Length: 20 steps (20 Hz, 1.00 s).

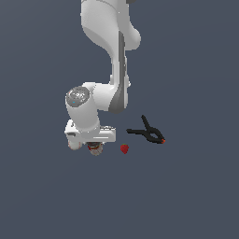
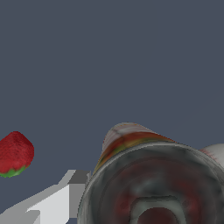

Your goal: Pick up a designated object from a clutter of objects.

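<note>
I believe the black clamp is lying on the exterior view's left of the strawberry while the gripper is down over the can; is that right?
Not quite. In the exterior view the black clamp lies on the exterior view's right of the strawberry, not its left. The rest holds: the gripper is down over the can, whose top fills much of the wrist view.

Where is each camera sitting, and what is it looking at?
Exterior view: off the arm, looking at the white arm over the can, strawberry and black clamp.
Wrist view: on the wrist, very close to the can's metal top; a gripper finger shows.
Shared: can and strawberry.
</note>
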Available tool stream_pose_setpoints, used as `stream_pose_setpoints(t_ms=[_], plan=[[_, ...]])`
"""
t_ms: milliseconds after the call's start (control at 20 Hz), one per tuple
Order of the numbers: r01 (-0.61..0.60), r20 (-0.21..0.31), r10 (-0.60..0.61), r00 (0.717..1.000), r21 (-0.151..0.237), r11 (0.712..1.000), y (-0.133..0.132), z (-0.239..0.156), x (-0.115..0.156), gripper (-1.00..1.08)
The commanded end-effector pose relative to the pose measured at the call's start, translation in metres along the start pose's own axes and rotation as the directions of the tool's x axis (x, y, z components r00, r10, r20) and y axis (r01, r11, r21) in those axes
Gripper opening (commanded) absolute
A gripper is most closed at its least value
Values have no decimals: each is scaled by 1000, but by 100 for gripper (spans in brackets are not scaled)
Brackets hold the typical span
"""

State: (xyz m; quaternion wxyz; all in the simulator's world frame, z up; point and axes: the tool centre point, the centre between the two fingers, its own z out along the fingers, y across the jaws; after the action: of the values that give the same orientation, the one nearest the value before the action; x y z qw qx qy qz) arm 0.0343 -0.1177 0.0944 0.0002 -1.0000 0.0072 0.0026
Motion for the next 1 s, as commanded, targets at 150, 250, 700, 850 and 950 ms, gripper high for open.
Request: stream_pose_setpoints(t_ms=[150,250,700,850,950], plan=[[1,-5,-1,1000,-1,1000,-32,-34,1,-100],[1,-5,-1,1000,-2,1000,-48,-49,0,-100],[1,-5,-1,1000,-4,1000,-131,-131,-1,-100],[1,-5,-1,1000,-4,1000,-159,-159,-1,-100],[1,-5,-1,1000,-4,1000,-177,-177,-1,-100]])
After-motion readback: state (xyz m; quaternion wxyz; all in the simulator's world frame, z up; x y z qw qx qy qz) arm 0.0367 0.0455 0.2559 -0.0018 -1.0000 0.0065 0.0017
